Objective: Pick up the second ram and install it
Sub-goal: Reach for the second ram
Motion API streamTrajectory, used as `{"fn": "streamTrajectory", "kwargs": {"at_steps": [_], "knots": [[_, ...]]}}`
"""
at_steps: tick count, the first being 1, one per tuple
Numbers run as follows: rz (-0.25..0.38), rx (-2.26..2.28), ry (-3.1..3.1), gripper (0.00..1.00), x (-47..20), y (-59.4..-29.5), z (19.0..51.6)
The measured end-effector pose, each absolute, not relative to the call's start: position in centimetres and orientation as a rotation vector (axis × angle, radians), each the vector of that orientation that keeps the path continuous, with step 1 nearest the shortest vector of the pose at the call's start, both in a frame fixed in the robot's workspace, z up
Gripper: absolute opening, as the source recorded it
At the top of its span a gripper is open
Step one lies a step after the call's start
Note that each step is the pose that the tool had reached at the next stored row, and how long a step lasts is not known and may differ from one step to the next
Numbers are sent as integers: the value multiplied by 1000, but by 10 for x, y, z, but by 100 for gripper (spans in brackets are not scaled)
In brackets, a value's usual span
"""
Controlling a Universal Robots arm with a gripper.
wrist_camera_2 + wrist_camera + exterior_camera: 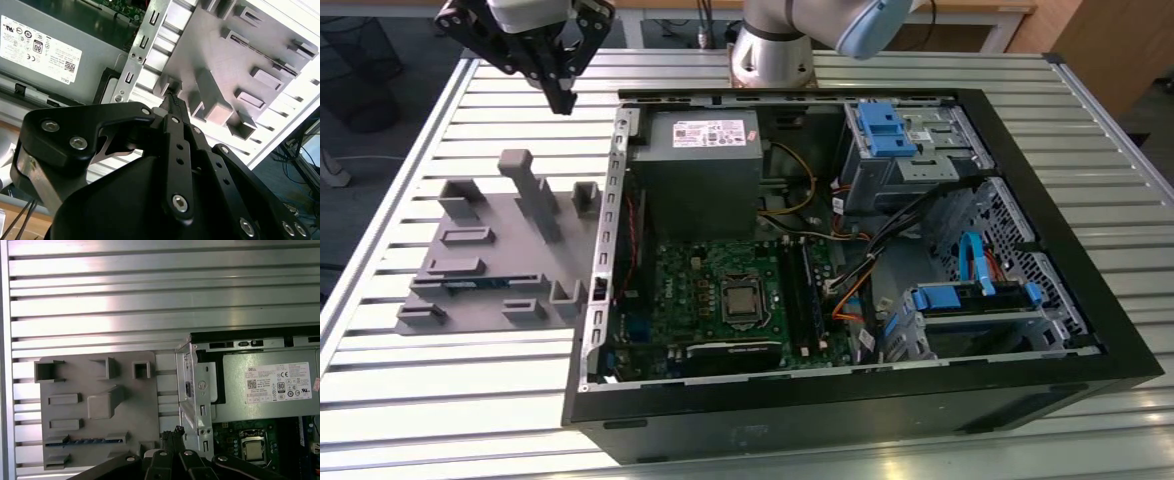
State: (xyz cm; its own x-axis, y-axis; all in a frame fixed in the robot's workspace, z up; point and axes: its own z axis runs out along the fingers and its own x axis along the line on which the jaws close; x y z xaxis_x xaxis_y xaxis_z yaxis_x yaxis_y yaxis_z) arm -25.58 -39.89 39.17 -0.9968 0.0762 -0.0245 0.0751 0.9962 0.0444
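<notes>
Your gripper [560,100] hangs shut and empty. At its 7 o'clock in the exterior view, the second ram [474,283] sits on edge in a gray holder [507,250], likely for easy pinching.

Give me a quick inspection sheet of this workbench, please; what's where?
Surface: slatted metal table, holding an open computer case and a grey holder tray.
Job's things: blue memory stick lying in the tray, untouched.
Clutter: nothing seen.
Grippers: gripper shut, empty, above the table near the case's corner.
Cables: coloured wires inside the case.
Surroundings: wooden furniture behind the table.
</notes>
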Motion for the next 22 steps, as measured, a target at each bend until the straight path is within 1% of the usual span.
{"fn": "streamTrajectory", "kwargs": {"at_steps": [22], "knots": [[68, 118, 3112, 11, -273, -399, 392]]}}
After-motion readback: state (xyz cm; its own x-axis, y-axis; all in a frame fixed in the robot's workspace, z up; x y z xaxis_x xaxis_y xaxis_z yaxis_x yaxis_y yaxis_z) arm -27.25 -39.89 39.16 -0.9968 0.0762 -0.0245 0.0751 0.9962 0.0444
